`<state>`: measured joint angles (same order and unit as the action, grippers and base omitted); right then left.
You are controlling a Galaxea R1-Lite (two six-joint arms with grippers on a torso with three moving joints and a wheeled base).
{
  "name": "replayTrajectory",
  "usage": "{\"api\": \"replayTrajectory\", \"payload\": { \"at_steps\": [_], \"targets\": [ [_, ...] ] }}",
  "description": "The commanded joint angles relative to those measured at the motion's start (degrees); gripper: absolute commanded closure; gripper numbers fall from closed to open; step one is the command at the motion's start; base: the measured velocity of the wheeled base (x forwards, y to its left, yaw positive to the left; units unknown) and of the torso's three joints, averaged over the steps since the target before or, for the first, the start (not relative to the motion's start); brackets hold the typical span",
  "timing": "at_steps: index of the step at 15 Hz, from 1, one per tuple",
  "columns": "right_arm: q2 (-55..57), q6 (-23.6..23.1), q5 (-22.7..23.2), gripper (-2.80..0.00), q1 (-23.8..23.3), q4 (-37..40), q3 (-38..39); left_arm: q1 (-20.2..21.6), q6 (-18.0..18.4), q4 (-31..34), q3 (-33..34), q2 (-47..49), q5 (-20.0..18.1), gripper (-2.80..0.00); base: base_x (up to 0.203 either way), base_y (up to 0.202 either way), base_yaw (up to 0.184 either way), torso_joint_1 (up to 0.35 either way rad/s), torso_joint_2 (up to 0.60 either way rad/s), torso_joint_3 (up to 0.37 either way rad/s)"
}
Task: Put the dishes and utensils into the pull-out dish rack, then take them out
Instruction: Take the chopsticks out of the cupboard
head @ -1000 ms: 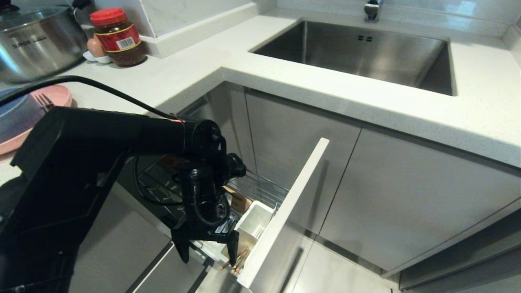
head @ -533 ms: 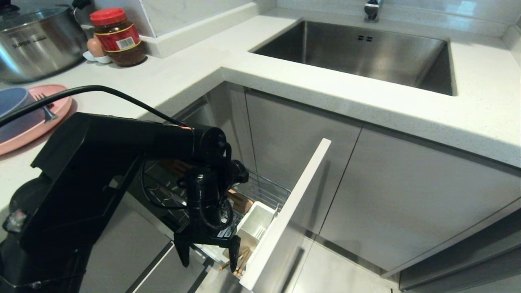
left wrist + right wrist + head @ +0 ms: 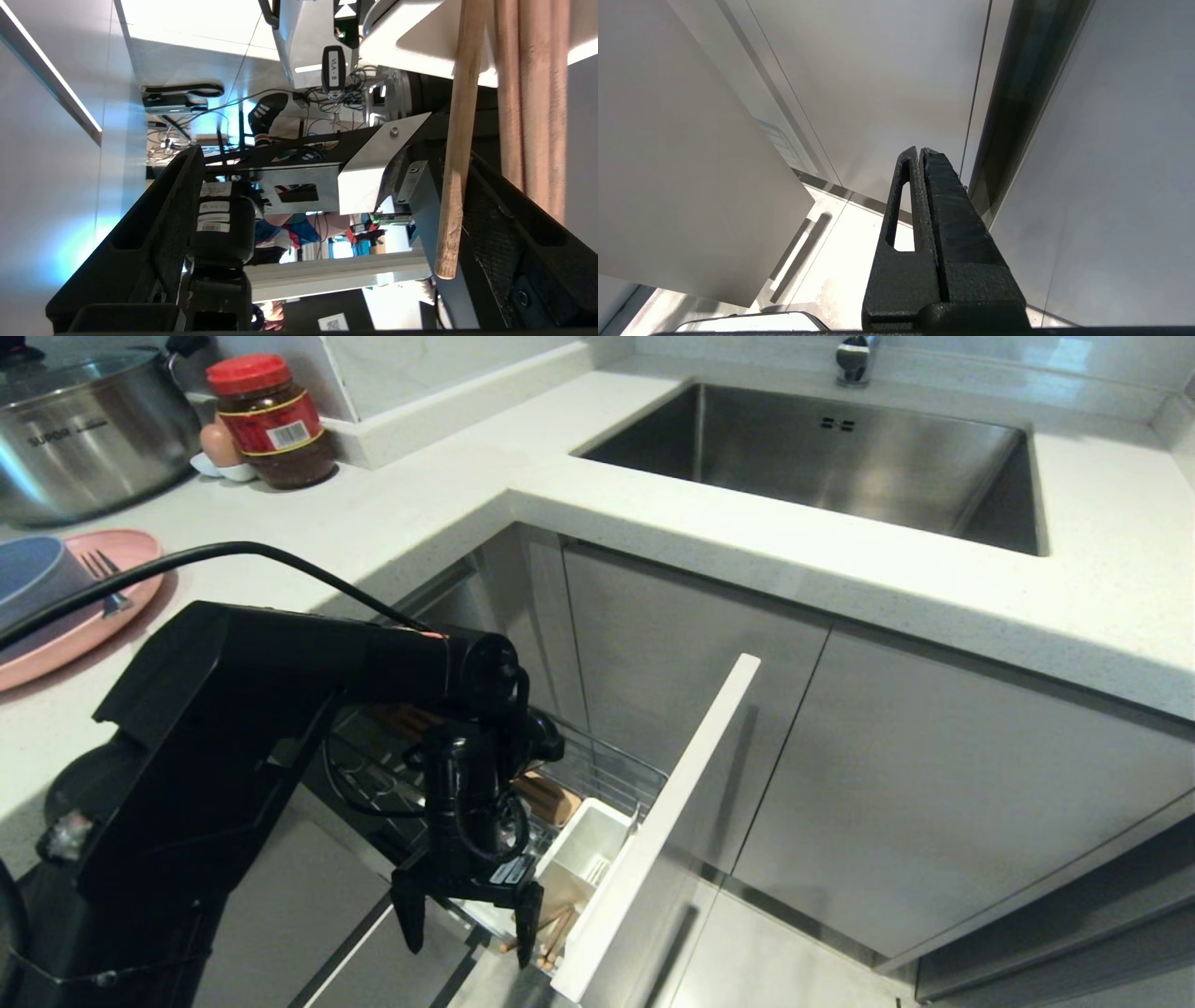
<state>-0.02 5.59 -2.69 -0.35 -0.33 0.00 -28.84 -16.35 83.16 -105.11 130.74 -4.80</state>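
The pull-out dish rack stands drawn out from under the counter, its white front panel toward me. Wooden chopsticks stick out of a white utensil cup at its front. My left gripper hangs open, pointing down, just left of them. In the left wrist view one chopstick lies just inside one finger, and nothing is gripped. The pink plate sits on the counter at far left with the blue bowl and a fork on it. My right gripper is shut and parked by the cabinet fronts.
A steel pot, a red-lidded jar and an egg stand at the counter's back left. The steel sink is set in the counter at the back right. Grey cabinet doors flank the rack.
My left arm has shifted, uncovering the plate, bowl and fork. The open gripper has sunk slightly beside the chopsticks. The right arm has not moved.
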Motion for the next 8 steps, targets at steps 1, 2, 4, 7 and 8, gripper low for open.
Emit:
{"api": "replayTrajectory", "payload": {
  "at_steps": [1, 2, 4, 7, 8],
  "targets": [
    [-0.2, 0.0, 0.0, 0.00, 0.0, 0.0, 0.0, 0.3, 0.8, 1.0, -0.1, 0.0, 0.0, -2.80, 0.000, 0.000, 0.000, 0.000, 0.00, 0.000],
    [-0.2, 0.0, 0.0, 0.00, 0.0, 0.0, 0.0, 0.3, 1.7, 1.2, -0.1, 0.2, 0.0, -2.80, 0.000, 0.000, 0.000, 0.000, 0.00, 0.000],
    [-0.2, 0.0, 0.0, 0.00, 0.0, 0.0, 0.0, 0.2, 2.0, 1.2, -0.6, 0.8, -0.2, -2.80, 0.000, 0.000, 0.000, 0.000, 0.00, 0.000],
    [-0.2, 0.0, 0.0, 0.00, 0.0, 0.0, 0.0, -0.2, 2.0, 1.4, -2.0, 2.4, -0.6, -2.80, 0.000, 0.000, 0.000, 0.000, 0.00, 0.000],
    [-0.2, 0.0, 0.0, 0.00, 0.0, 0.0, 0.0, -0.2, 1.9, 1.5, -2.6, 3.1, -0.6, -2.80, 0.000, 0.000, 0.000, 0.000, 0.00, 0.000]
  ]
}}
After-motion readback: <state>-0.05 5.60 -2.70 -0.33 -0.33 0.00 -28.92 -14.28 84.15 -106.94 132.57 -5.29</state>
